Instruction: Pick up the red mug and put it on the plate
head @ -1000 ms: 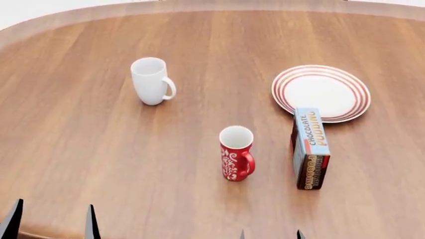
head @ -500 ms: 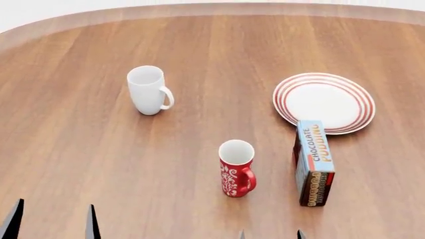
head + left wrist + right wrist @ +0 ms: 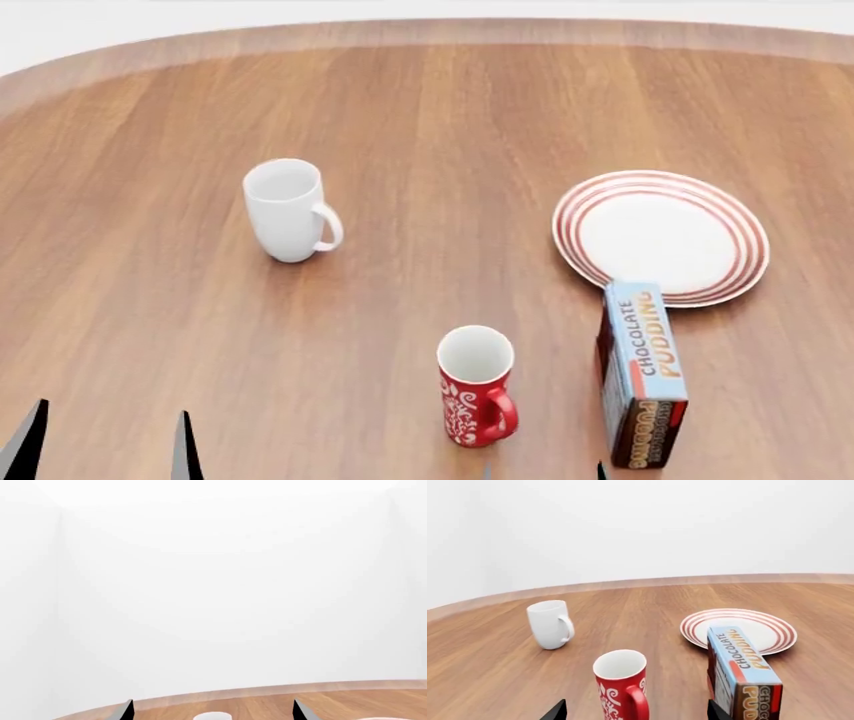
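2 grippers cropped, red mug (image 3: 475, 386) upright

You have a plain white mug (image 3: 286, 210) standing upright on the wooden table (image 3: 427, 120), well apart from the chocolate pudding box (image 3: 646, 373) and beyond it, off to its left. The box stands on its long edge, label side up.

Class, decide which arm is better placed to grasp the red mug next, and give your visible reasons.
Probably the right. Its claw sits open just short of the red mug, framing it in the right wrist view. The left claw is off to the side.
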{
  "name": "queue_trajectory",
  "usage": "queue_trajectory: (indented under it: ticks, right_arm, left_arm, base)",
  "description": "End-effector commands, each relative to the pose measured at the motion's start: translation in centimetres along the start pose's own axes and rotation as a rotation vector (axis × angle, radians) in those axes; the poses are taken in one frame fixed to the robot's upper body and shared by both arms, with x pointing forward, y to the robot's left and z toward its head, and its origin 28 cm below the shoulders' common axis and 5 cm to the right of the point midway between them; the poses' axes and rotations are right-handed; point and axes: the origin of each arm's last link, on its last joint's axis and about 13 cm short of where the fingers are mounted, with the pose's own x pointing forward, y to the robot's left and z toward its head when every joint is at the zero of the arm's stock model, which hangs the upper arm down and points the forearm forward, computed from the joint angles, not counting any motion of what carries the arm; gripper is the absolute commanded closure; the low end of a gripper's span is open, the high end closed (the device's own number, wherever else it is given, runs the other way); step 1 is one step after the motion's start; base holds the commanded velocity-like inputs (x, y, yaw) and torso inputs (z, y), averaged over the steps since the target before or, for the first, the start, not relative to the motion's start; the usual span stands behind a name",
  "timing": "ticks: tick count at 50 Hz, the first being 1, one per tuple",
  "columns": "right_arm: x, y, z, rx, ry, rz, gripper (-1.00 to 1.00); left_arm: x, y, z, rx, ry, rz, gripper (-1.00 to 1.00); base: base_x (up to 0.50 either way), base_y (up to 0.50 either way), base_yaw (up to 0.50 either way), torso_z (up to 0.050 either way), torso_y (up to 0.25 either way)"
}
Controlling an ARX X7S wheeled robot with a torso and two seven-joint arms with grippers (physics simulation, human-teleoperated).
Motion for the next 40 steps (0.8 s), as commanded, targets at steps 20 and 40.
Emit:
queue_trajectory:
  ticks: [20,40]
  right_arm:
    - [0.01,0.0,0.01,0.001,0.0,0.0,-1.0]
    - [0.05,-0.03,-0.05,0.002,0.0,-0.001,-1.0]
  left_arm:
    - [0.0,0.0,0.0,-0.001,0.0,0.0,-1.0]
    - [0.0,-0.01,0.0,-0.007,0.003,-0.003,-1.0]
  base:
    - [0.21,0.0,0.0,0.0,0.0]
    - [0.21,0.0,0.0,0.0,0.0]
